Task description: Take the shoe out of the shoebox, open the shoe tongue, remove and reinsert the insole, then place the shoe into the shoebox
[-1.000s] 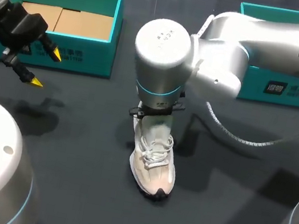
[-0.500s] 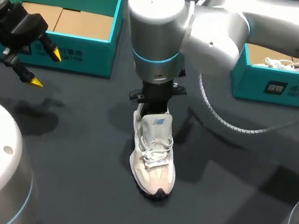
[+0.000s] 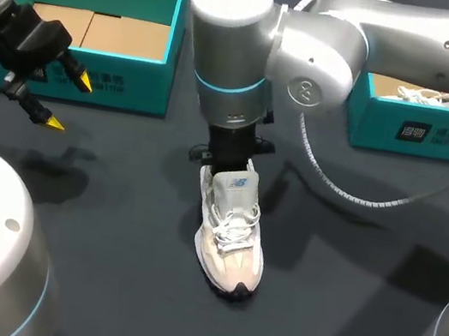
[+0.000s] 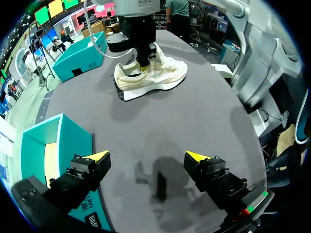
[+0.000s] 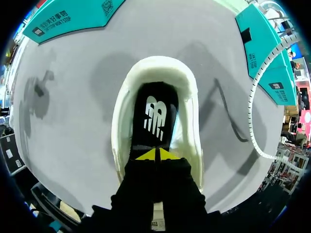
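A cream sneaker [image 3: 231,240] lies on the dark table, toe toward me, with its tongue [image 3: 237,185] standing up. My right gripper [image 3: 227,162] hangs over the shoe's opening at the heel end. In the right wrist view its yellow tips [image 5: 156,154] are shut together with nothing visible between them, just above the black insole [image 5: 154,116] inside the cream collar [image 5: 158,65]. My left gripper [image 3: 64,101] stands open at the far left with nothing in it. From the left wrist view, this gripper [image 4: 148,156] is well apart from the sneaker [image 4: 150,75].
A teal shoebox [image 3: 86,65] with cardboard inside stands at the back left, close behind my left gripper. A second teal box [image 3: 423,129] at the back right holds another pale shoe [image 3: 437,98]. The right arm's cable [image 3: 350,195] loops over the table.
My right arm's wrist has pulled back toward the far side, uncovering the tongue, which now stands up. The shoe stays in place. The left arm has not moved.
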### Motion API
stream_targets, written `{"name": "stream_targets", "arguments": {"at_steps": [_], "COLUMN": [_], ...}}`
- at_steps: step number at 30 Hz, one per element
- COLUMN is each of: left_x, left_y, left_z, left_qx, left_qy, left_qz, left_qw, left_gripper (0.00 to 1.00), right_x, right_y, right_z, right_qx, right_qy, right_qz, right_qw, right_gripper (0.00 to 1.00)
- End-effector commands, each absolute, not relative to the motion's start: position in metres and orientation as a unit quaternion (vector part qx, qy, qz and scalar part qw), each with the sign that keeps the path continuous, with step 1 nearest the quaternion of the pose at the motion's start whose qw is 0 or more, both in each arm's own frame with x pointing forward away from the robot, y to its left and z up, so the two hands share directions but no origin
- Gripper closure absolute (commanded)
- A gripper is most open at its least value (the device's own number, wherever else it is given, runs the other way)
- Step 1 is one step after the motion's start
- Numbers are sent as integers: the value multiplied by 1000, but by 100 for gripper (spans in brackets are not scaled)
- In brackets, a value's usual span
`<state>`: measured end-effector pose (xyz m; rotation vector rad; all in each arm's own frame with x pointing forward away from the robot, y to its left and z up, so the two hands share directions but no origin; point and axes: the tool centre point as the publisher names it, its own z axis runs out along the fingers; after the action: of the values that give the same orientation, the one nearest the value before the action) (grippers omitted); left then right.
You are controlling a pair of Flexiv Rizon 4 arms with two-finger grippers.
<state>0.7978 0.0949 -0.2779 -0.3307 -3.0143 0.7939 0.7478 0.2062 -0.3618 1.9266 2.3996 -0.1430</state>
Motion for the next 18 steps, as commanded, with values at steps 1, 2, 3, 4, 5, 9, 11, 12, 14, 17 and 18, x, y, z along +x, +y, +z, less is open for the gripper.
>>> {"name": "stream_targets", "arguments": {"at_steps": [1,2,3,4,5,9,11,12,14,17,18], "left_x": [797,797,797,797,797,797,797,797,797,797,797], "left_y": [95,95,95,95,95,95,95,95,95,95,95], "left_z": [-278,-278,-278,-278,-278,-278,-278,-278,-278,-278,-278], "left_qx": [-106,-106,-106,-106,-106,-106,-106,-106,-106,-106,-106], "left_qy": [-962,-962,-962,-962,-962,-962,-962,-962,-962,-962,-962], "left_qz": [252,252,252,252,252,252,252,252,252,252,252], "left_qw": [4,4,4,4,4,4,4,4,4,4,4], "left_gripper": [0,0,0,0,0,0,0,0,0,0,0], "right_x": [742,741,740,739,739,739,741,742,744,746,747], "right_y": [210,211,212,212,212,212,213,213,212,209,208], "right_z": [-361,-361,-361,-361,-361,-362,-362,-362,-362,-362,-363], "right_qx": [625,624,624,625,625,624,623,623,622,622,623], "right_qy": [778,779,779,778,778,779,779,780,780,780,779], "right_qz": [-49,-51,-52,-54,-55,-57,-57,-58,-60,-63,-64], "right_qw": [32,32,33,34,34,33,34,34,34,34,34], "right_gripper": [82,78,75,71,68,55,40,25,8,0,0]}}
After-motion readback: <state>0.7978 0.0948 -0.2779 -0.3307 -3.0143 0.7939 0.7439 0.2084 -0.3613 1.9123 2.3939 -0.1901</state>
